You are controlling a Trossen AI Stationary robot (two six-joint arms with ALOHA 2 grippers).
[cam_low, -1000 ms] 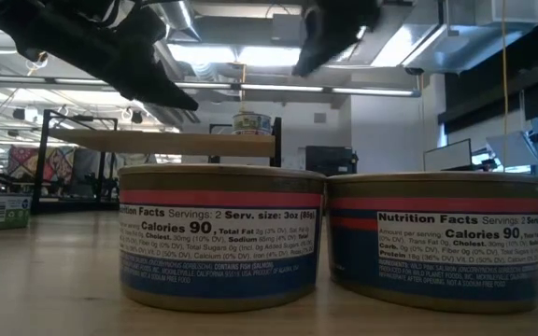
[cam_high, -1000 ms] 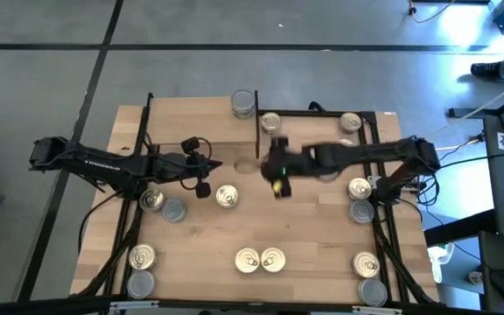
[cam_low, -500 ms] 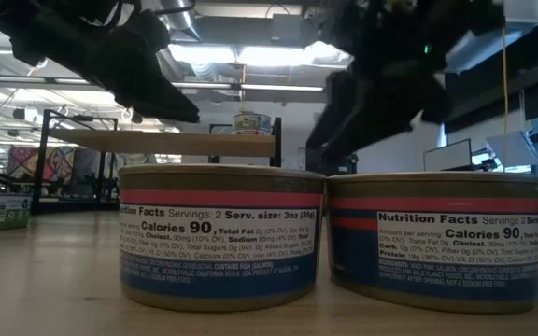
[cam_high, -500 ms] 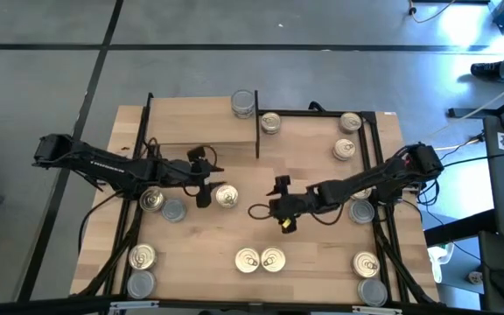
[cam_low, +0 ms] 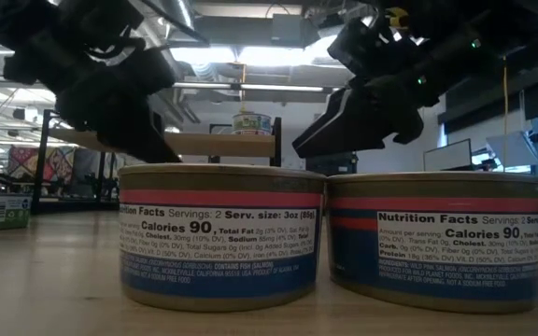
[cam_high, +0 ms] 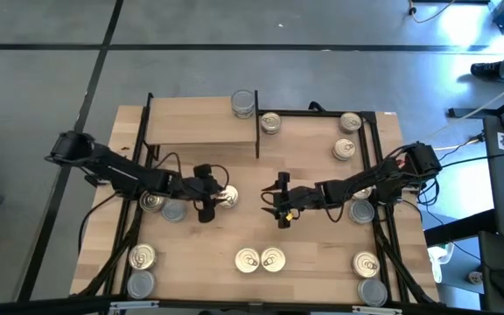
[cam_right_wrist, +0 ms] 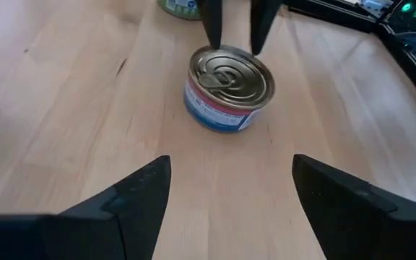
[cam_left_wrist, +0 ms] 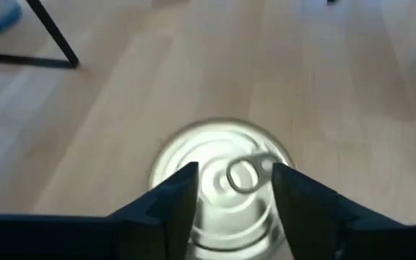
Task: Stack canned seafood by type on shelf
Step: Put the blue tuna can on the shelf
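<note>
Since the earlier frame, left gripper (cam_high: pixel 218 199) had moved onto a pull-tab tin (cam_high: pixel 227 197) mid-desk, jaws apart, straddling its lid, not clenched. Right gripper (cam_high: pixel 279 203) hovered nearby, jaws released, empty.

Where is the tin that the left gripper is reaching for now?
In the high view the pull-tab tin stands on the tabletop left of centre, under the left gripper, whose fingers hover open above its lid, with the right gripper facing it.

Tin (cam_left_wrist: pixel 222 188) partly behind left fingers (cam_left_wrist: pixel 175 198)
</note>
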